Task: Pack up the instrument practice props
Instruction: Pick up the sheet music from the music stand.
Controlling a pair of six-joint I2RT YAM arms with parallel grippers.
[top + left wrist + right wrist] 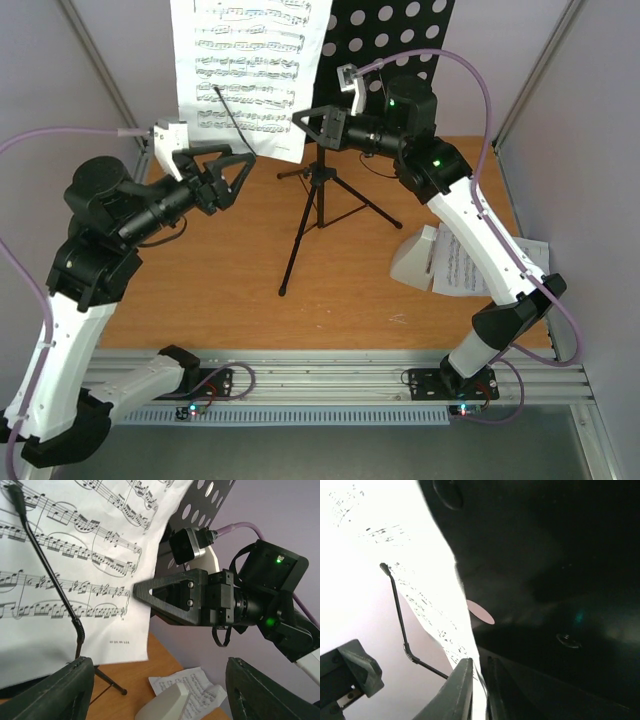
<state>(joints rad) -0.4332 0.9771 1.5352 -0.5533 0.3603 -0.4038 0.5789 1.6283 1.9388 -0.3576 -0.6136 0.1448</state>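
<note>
The black music stand (pixel 321 205) stands mid-table on its tripod, its round-holed desk (pixel 400 30) at the top. The white sheet of music (pixel 250 70) rests on the desk under a thin wire arm (pixel 235 120). My right gripper (pixel 303 121) is shut on the sheet's lower right edge, and the paper runs between its fingers in the right wrist view (pixel 479 662). My left gripper (pixel 243 168) is open and empty, just in front of the sheet's bottom edge (pixel 75 630). The white metronome (pixel 414 258) sits on the table at the right.
A second, crumpled printed sheet (pixel 470 268) lies under and beside the metronome, also seen in the left wrist view (pixel 202 687). Grey walls close the table on both sides. The tripod legs (pixel 300 250) spread across the table's middle.
</note>
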